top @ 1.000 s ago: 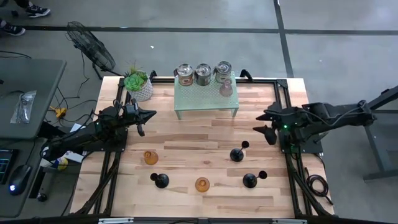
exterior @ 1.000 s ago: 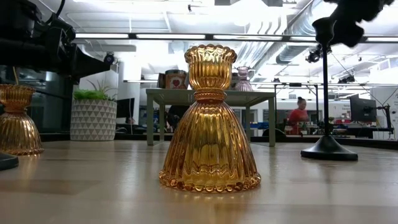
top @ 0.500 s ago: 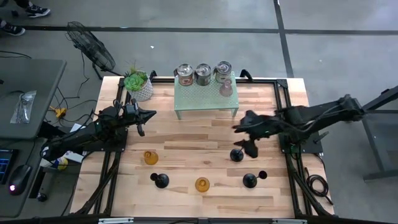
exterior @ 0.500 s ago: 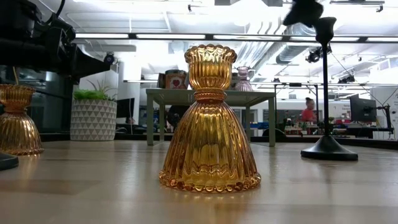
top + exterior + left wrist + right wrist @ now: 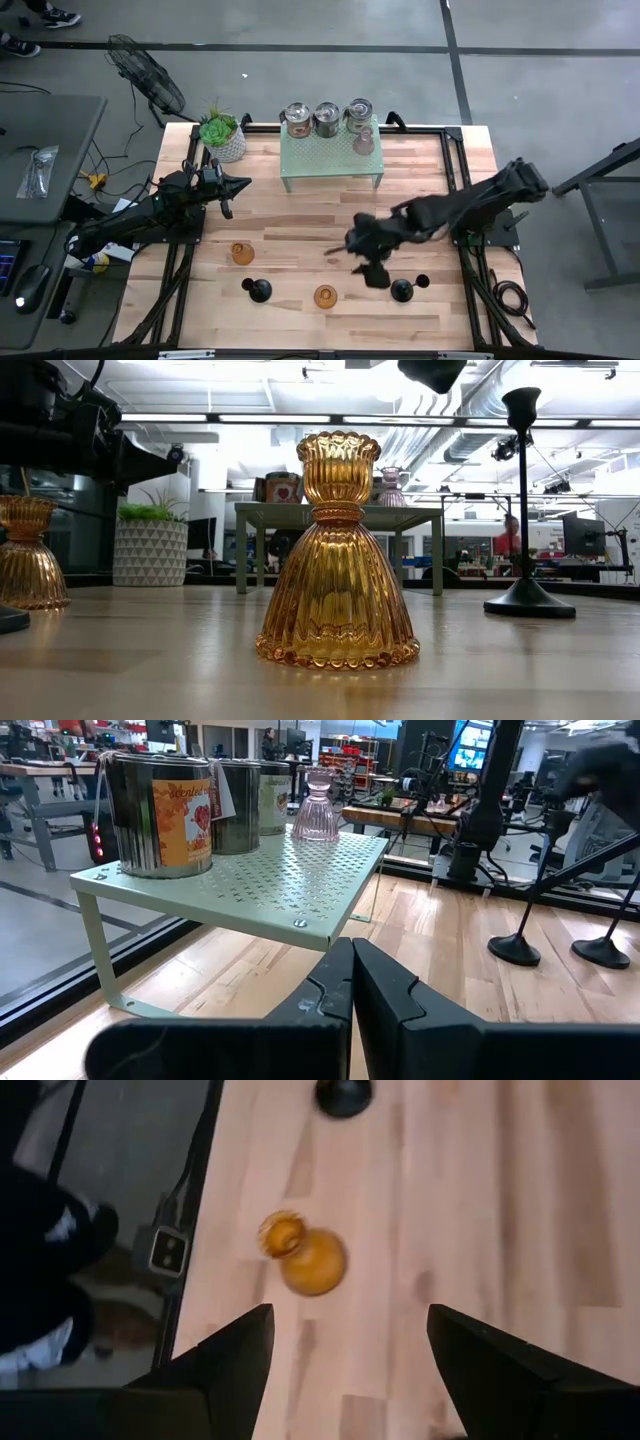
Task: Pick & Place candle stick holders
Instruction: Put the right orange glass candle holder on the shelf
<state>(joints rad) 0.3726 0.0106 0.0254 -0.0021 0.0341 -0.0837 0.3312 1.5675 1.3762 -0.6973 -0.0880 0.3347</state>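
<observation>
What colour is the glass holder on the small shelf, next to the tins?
Pale pink, ribbed glass holder on the perforated green shelf; the left wrist view shows it best.

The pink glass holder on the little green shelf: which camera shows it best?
The left wrist view: the pink glass holder stands close, upright on the shelf. The high view shows only its top; the low view shows it small, far behind; the right wrist view misses it.

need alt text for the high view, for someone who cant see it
Seen from above, the right gripper, jaws open, reaches over the middle of a wooden table among black stemmed holders and two amber glass holders. A green shelf at the back carries three silver tins and a pink glass holder. The left gripper waits, shut, at the left.
</observation>
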